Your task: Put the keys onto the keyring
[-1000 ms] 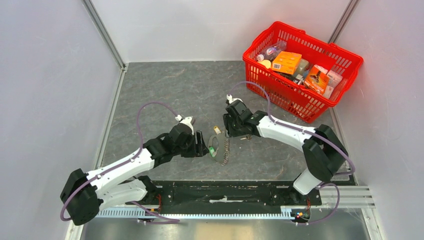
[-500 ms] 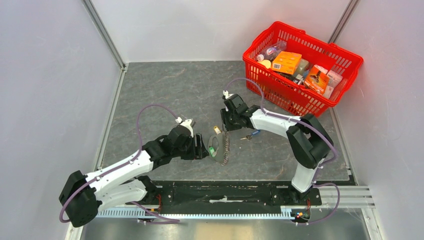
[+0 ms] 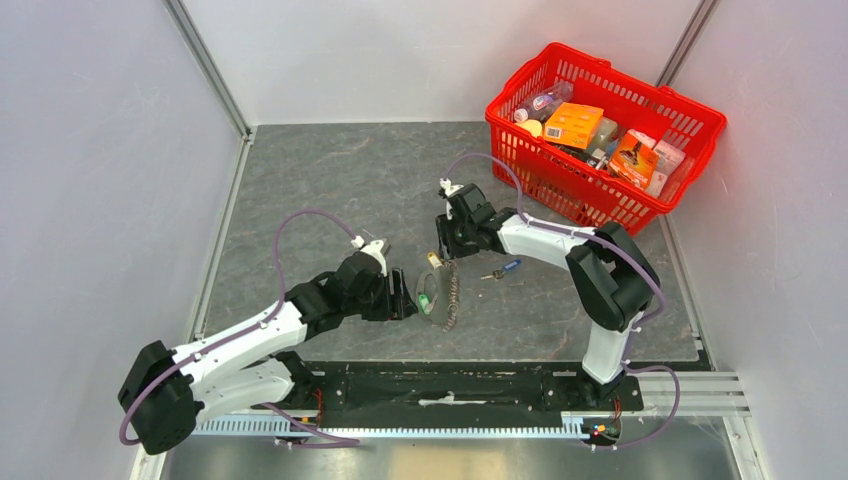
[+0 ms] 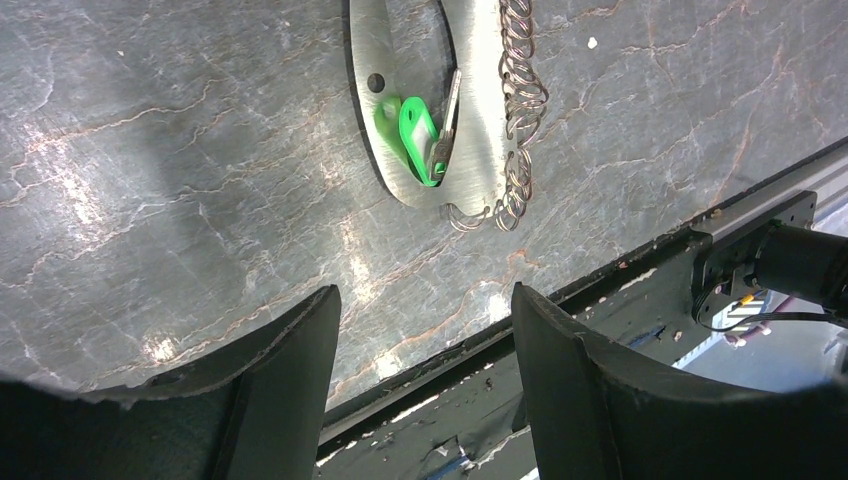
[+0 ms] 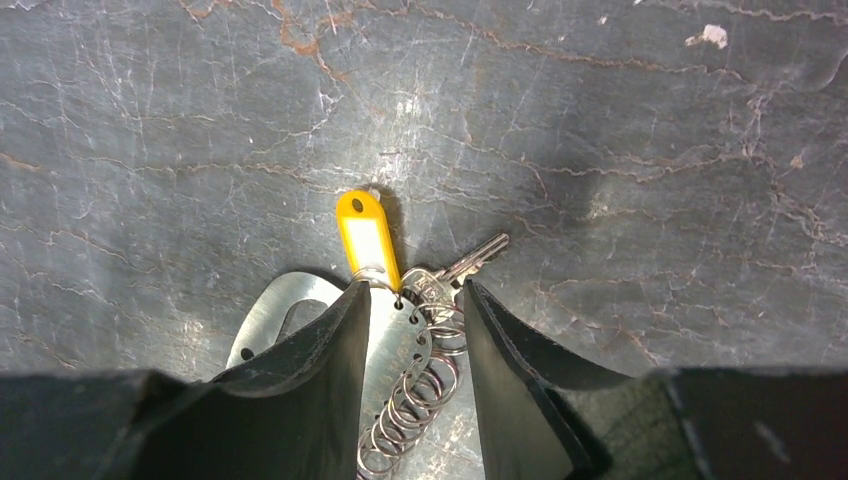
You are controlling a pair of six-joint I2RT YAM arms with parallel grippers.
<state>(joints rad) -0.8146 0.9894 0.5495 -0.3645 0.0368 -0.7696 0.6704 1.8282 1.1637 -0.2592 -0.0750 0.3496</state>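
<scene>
The keyring [image 3: 441, 312] is a flat oval metal plate with a row of wire rings along one edge, lying between the arms. It carries a green tag [image 4: 415, 125] and a yellow tag [image 5: 365, 235]. A plain silver key [image 5: 470, 262] hangs beside the yellow tag. One of the keys, blue-headed [image 3: 505, 267], lies loose on the table to the right. My right gripper [image 5: 410, 292] is open at the yellow-tag end, its jaws either side of the ringed strip [image 5: 400, 345]. My left gripper [image 4: 425, 300] stands open and empty just left of the plate [image 4: 480, 120].
A red basket [image 3: 580, 192] full of boxes and bottles stands at the back right. The black base rail [image 3: 440, 385] runs along the near edge, close behind the left fingers [image 4: 290, 370]. Grey walls close in on both sides.
My right gripper has moved left and back, off the blue-headed key, which now lies uncovered, and onto the keyring's yellow-tag end. The left arm has hardly moved.
</scene>
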